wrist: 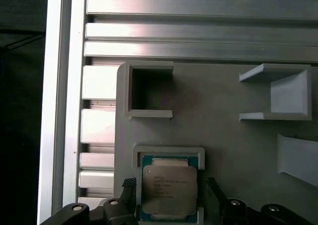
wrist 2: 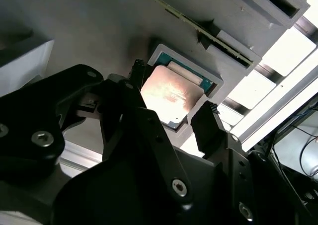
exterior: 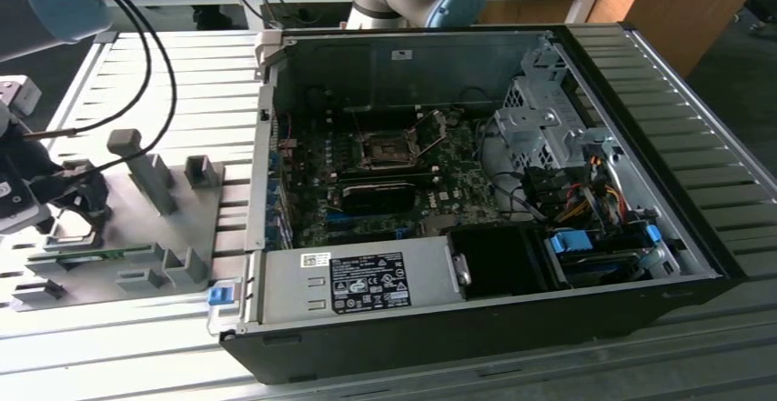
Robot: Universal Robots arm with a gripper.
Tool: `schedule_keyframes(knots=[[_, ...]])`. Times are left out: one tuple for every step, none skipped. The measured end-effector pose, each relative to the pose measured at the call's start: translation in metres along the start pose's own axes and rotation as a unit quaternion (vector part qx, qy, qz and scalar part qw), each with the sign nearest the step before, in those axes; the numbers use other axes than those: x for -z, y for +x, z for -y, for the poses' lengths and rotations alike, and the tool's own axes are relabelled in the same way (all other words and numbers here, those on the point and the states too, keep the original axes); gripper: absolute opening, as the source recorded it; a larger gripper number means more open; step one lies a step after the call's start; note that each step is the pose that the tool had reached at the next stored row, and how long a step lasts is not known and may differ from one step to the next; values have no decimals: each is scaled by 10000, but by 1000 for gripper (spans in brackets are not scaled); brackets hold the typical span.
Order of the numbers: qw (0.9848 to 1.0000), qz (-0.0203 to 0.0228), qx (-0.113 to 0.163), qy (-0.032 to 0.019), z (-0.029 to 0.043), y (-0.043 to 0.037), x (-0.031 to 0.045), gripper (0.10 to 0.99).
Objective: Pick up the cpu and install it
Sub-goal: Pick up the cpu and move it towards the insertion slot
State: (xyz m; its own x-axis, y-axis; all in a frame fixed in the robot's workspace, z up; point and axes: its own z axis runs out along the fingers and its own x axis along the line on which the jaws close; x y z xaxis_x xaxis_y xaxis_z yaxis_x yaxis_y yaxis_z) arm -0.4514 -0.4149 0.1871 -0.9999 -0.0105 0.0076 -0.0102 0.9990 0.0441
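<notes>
The cpu [wrist: 169,187] is a small square chip with a silvery top, lying flat in a grey framed nest [wrist: 169,151] on the grey fixture plate [wrist: 223,135]. In both wrist views my gripper [wrist: 170,185] hangs just above it, one black fingertip [wrist: 129,185] on each side of the chip with a small gap to its edges. The second wrist view has the cpu [wrist 2: 171,93] glinting between the fingers [wrist 2: 208,120] of the gripper [wrist 2: 171,97]. In the exterior view the gripper [exterior: 75,203] is at the left, over the plate. The dark square socket [exterior: 391,151] sits open on the motherboard [exterior: 352,196].
An open computer case [exterior: 486,65] lies on the slatted aluminium table [exterior: 122,346], to the exterior view's right of the fixture plate. Grey upright holders [exterior: 152,178] stand on the plate near the gripper. A memory stick [wrist 2: 218,43] rests in a slot beside the nest. Cables hang above.
</notes>
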Motion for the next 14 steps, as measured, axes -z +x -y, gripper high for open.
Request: schedule_keyframes(knots=[[10000,3,0,0,0,2,-1,663],[10000,5,0,0,-1,5,-1,663],[10000,9,0,0,-1,8,-1,596],[10000,13,1,0,-2,11,-2,596],[10000,16,1,0,-2,12,-2,596],[10000,18,1,0,-3,13,-3,596],[10000,21,1,0,-4,15,-3,596],[10000,23,1,0,-6,18,-4,596],[10000,28,0,0,-8,21,-5,596],[10000,32,1,0,-8,23,-7,596],[10000,34,2,-1,-9,22,-12,596],[10000,35,2,-1,-11,22,-18,596],[10000,34,1,0,-13,23,-24,596],[10000,34,1,0,-14,22,-30,596]])
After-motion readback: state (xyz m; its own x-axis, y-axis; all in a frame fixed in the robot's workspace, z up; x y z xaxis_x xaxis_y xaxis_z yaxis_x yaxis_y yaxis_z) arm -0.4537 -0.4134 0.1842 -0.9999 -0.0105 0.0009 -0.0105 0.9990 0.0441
